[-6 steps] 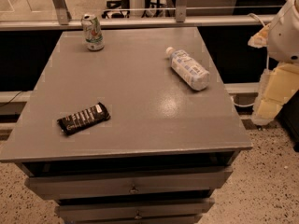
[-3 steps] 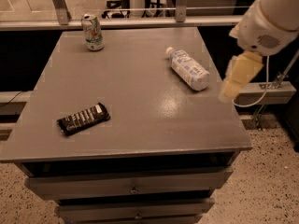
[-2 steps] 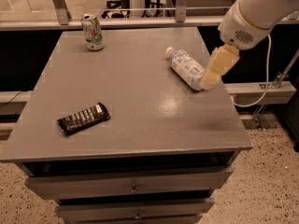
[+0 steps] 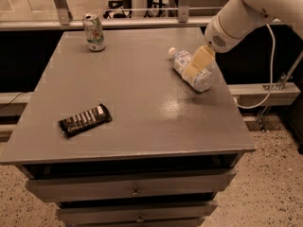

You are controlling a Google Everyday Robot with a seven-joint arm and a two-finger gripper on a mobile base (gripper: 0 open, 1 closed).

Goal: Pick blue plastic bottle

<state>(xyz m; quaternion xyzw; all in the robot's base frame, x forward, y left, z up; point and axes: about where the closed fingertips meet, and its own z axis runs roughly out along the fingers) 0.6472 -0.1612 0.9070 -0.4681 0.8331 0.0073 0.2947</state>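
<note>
The blue plastic bottle lies on its side on the grey table, at the right rear, its small white cap pointing to the back left. It is clear with a pale blue-and-white label. My gripper hangs from the white arm that reaches in from the upper right. Its tan fingers are right above the middle of the bottle and cover part of it.
A green-and-white soda can stands upright at the table's back left corner. A black snack bar wrapper lies at the front left. Drawers run below the front edge. A white cable hangs at the right.
The arm has swung in from the right of the table, leftwards, and the gripper now stands over the bottle. The bottle, can and wrapper have not moved.
</note>
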